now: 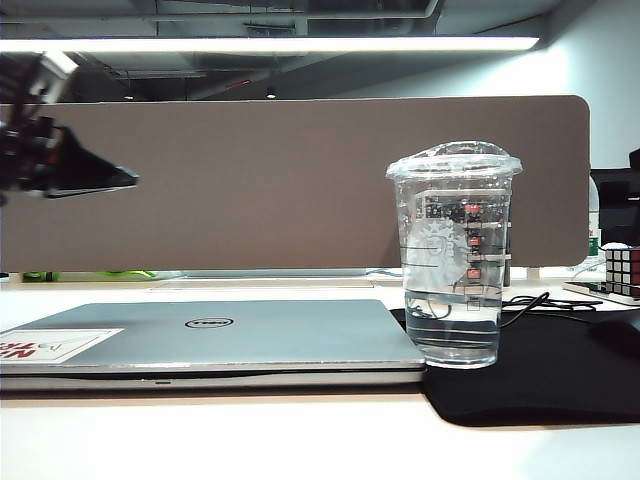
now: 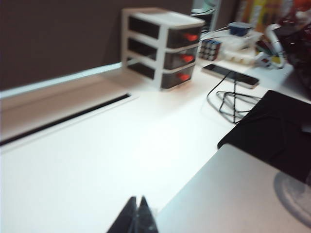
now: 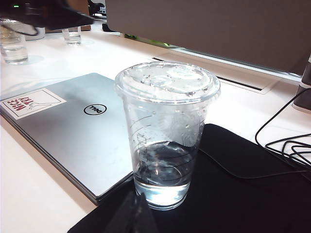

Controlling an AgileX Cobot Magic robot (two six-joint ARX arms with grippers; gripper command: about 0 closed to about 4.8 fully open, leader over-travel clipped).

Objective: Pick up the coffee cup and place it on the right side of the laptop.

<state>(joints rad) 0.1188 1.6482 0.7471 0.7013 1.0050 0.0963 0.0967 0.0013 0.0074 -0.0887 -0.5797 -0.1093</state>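
The coffee cup (image 1: 456, 250), clear with a domed lid and a little water in it, stands upright on the black mat just right of the laptop (image 1: 220, 335). The closed silver laptop has a Dell logo and a white-and-red sticker. My left gripper (image 1: 125, 180) hangs shut and empty high above the laptop's left end, far from the cup. In the left wrist view its tips (image 2: 137, 200) meet over the laptop's (image 2: 233, 194) edge. In the right wrist view my right gripper (image 3: 137, 195) is shut and empty, held well above the table on the near side of the cup (image 3: 167, 131), apart from it, next to the laptop (image 3: 73, 131).
The black mat (image 1: 540, 380) spreads right of the laptop. A Rubik's cube (image 1: 622, 270) sits at the far right. A small drawer unit (image 2: 163, 46), a phone (image 2: 231, 75) and loose cables (image 2: 233, 99) lie behind. Two glasses (image 3: 12, 41) stand beyond the laptop. A brown partition (image 1: 300, 180) closes the back.
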